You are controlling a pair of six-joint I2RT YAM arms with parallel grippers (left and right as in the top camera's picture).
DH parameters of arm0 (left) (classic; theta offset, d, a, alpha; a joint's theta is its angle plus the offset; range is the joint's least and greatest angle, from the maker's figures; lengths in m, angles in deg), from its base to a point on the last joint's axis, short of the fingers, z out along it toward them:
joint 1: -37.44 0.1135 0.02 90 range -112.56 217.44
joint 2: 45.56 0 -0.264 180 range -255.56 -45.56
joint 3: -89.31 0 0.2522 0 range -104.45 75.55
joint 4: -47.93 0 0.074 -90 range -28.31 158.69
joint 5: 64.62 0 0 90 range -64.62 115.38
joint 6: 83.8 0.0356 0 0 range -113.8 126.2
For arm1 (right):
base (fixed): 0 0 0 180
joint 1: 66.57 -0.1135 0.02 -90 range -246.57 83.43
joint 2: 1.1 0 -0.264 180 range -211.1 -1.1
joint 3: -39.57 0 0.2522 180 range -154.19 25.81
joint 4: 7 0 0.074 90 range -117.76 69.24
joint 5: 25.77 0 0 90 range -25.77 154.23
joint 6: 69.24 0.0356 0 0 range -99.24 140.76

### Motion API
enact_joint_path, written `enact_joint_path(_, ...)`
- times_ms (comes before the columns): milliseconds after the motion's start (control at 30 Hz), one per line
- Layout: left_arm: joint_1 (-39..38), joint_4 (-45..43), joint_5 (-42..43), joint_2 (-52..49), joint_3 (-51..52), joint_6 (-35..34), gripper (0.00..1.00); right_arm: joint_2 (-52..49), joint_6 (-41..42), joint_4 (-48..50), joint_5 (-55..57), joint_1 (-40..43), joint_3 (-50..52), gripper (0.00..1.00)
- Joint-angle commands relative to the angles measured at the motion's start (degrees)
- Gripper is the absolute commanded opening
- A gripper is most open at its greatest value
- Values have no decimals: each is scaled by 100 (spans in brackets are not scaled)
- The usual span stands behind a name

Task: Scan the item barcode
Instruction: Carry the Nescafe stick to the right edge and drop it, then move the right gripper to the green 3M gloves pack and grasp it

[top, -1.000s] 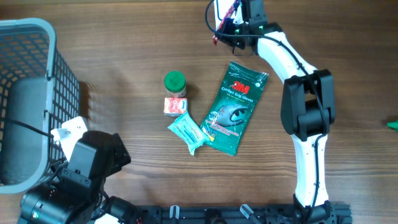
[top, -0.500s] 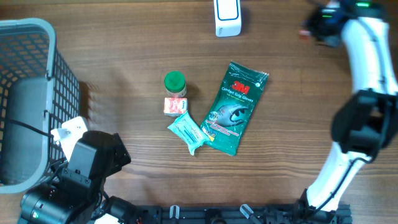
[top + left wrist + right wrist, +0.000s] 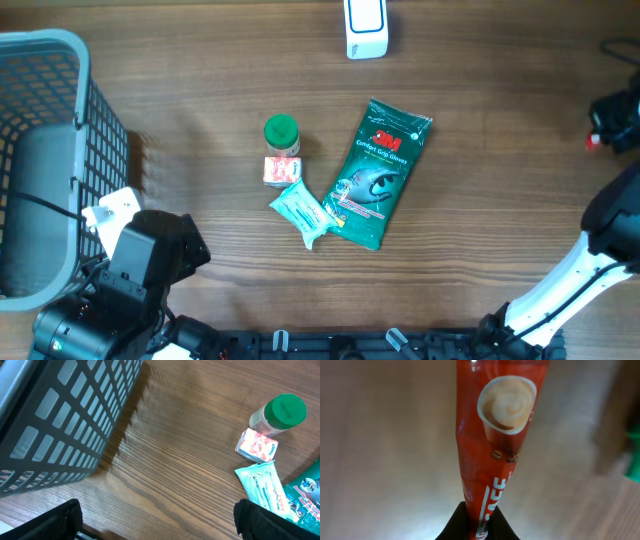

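Reds and greens over brown wood grain

The sachet (image 3: 495,460) is glossy red with a cream-swirled coffee cup, dark beans and white lettering. The glove packet (image 3: 380,172) is dark green with white print, the jar (image 3: 282,131) green-lidded, the small box (image 3: 281,171) pink and white, the scanner (image 3: 366,27) white, the basket (image 3: 60,45) a grey lattice, the table (image 3: 200,100) streaked brown.

In the right wrist view the red coffee sachet (image 3: 495,435) runs off the top edge, its lettering sharp, the table (image 3: 380,435) behind out of focus. Overhead, the right gripper (image 3: 600,133) is half cut by the right edge, the white scanner (image 3: 366,35) by the top, the basket (image 3: 60,45) by the left
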State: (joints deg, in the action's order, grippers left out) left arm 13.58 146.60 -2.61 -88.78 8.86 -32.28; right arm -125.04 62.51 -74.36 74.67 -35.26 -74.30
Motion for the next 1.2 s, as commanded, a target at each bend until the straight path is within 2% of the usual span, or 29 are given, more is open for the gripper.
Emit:
enact_joint_path(0, 35, 2, -13, 26, 7, -83, 100, -48, 859, -85, 739, 105, 304, 14)
enact_joint_path(67, 35, 2, -13, 26, 4, -83, 100, -39, 922, -205, 706, 160, 293, 29)
enact_joint_path(233, 35, 2, -13, 26, 7, -83, 100, 352, 866, -850, 413, 208, -131, 89)
enact_joint_path(267, 35, 2, -13, 26, 7, -83, 100, 450, 857, -925, 413, 201, -190, 93)
enact_joint_path(367, 35, 4, -13, 26, 7, -83, 100, 1019, 822, -1200, 271, 146, -295, 97)
enact_joint_path(567, 35, 2, -13, 26, 7, -83, 100, 2135, 767, -1775, -815, -334, -295, 100)
enact_joint_path(667, 35, 2, -13, 26, 7, -83, 100, 2345, 761, -2275, -1513, -907, -295, 99)
enact_joint_path(767, 35, 2, -13, 26, 4, -83, 100, 2321, 592, -2514, -1565, -1668, -219, 100)
enact_joint_path(900, 35, 2, -13, 26, 7, -83, 100, 2214, 321, -2417, -1543, -2865, 68, 99)
enact_joint_path(1033, 35, 2, -13, 26, 7, -83, 100, 2044, 326, -1757, -1298, -4192, 525, 99)
enact_joint_path(1167, 35, 2, -13, 26, 4, -83, 100, 1864, 404, -1073, -1246, -5047, 951, 100)
